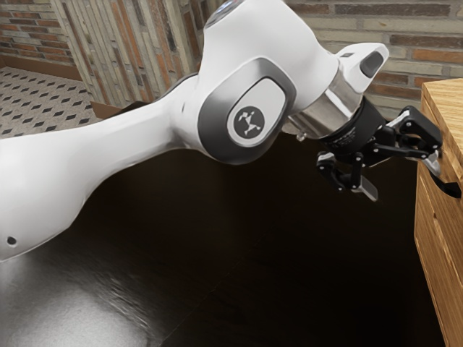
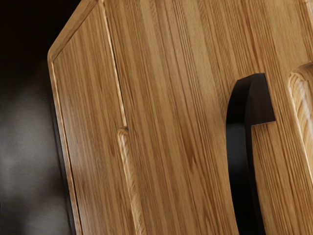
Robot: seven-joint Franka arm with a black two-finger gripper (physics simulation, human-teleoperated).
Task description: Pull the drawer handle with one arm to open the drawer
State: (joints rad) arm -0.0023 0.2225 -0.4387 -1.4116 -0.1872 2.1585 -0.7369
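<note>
Claw (image 1: pixel 401 178) spread wide, holding nothing, right beside the drawer handle (image 1: pixel 448 185).
One finger close by the handle, the other well off it. Handle black and curved, set on a light, straight-grained wooden drawer front (image 1: pixel 436 224) at the exterior view's right edge, beside the dark table (image 1: pixel 289 289).

Exterior view is showing 1 white arm (image 1: pixel 145 144), carrying 1 black gripper (image 1: pixel 401 177) w/ 2 fingers (image 1: pixel 365 189). 1 wooden drawer cabinet (image 1: pixel 441 238) is standing at the exterior view's right, bearing 1 black handle (image 1: pixel 448 184). 1 dark table (image 1: pixel 253 289) is lying under it all. Wrist view is giving 1 handle too; no. of drawers: can't tell.
</note>
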